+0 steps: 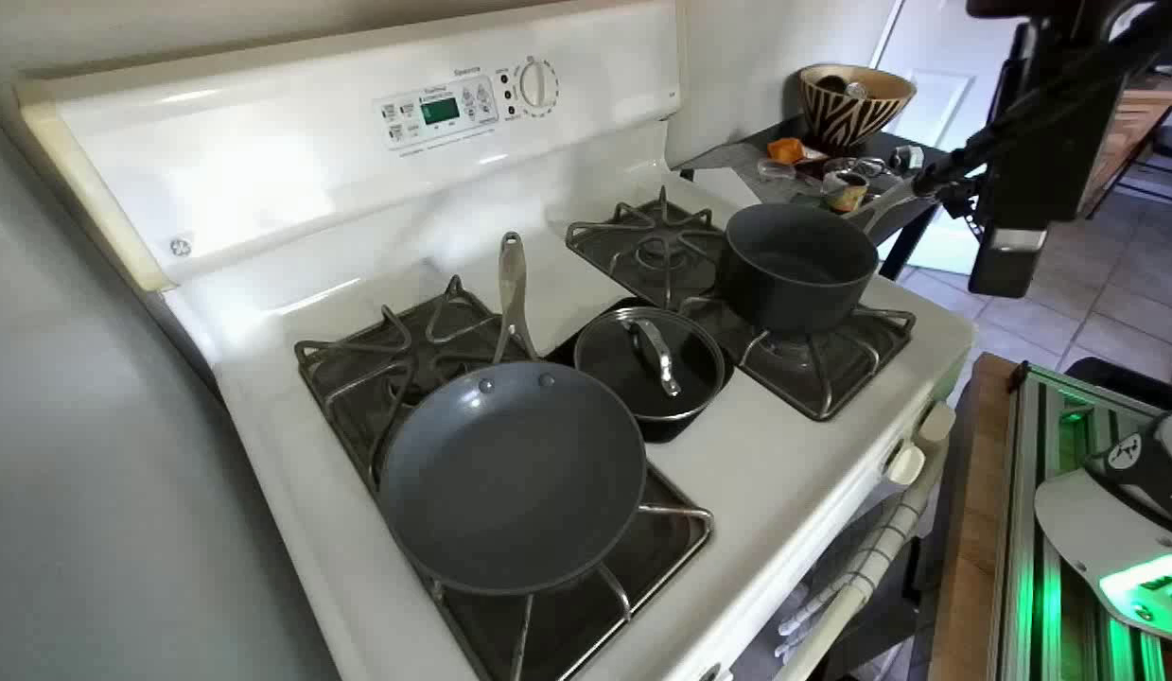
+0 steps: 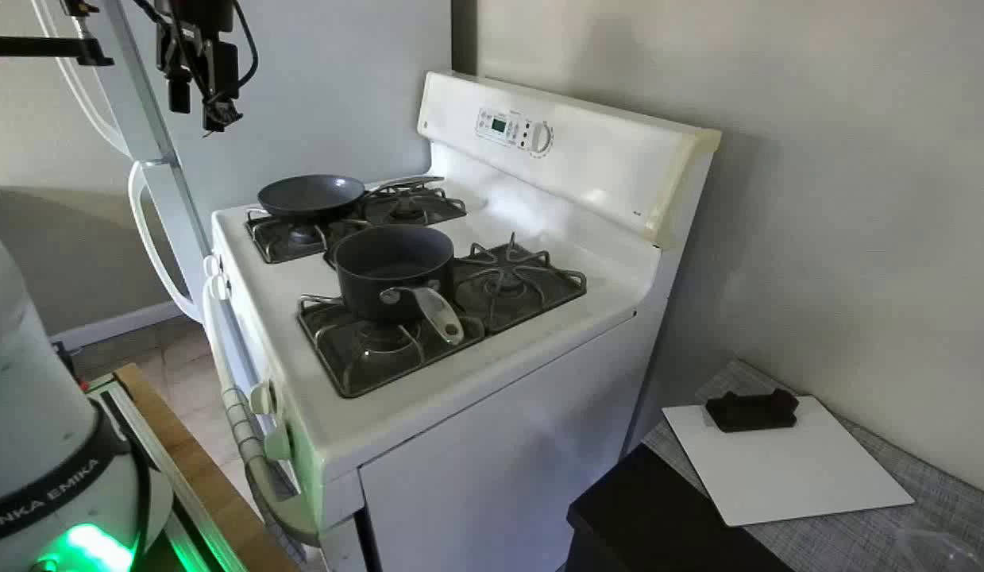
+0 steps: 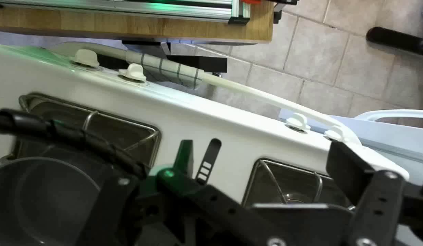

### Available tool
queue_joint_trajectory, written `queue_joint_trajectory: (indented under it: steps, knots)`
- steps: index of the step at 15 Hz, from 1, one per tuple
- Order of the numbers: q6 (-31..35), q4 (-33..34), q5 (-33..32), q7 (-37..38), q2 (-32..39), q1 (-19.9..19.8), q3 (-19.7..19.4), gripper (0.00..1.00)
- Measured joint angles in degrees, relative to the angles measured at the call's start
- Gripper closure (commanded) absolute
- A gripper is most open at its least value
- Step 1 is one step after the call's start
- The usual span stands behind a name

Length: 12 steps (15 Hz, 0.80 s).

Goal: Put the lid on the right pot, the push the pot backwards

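The lid (image 1: 633, 364), dark glass with a metal rim and silver loop handle, lies mid-stove between the two burner rows. Dark material shows beneath it; I cannot tell what. To its right, the right pot (image 1: 801, 274) stands uncovered on the front right burner, a deep dark grey saucepan. In an exterior view the same pot (image 2: 392, 274) blocks most of the lid's area. My gripper (image 2: 199, 105) hangs high above the stove's front, apart from both. The wrist view shows the gripper (image 3: 262, 153) open, its fingers wide apart and nothing between them; the pot (image 3: 44, 201) is at lower left.
A wide frying pan (image 1: 515, 478) sits on the left burners, its handle toward the back panel (image 1: 358, 123). Raised wire grates (image 2: 507, 278) surround the burners. Knobs and an oven handle (image 3: 266, 97) with a towel project from the front. A patterned bowl (image 1: 855, 104) stands on a side counter.
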Motion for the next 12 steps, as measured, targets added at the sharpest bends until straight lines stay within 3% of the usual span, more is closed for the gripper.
queue_joint_trajectory:
  steps: [4, 8, 12]
  knots:
    - [1.4, 0.0, -0.2, 0.6, 0.6, -0.9, 0.0, 0.00]
    - [11.3, -0.8, -1.3, 1.5, 5.7, -5.4, -0.7, 0.00]
    - [22.1, -2.2, -1.5, 1.0, 13.0, -7.4, -2.1, 0.00]
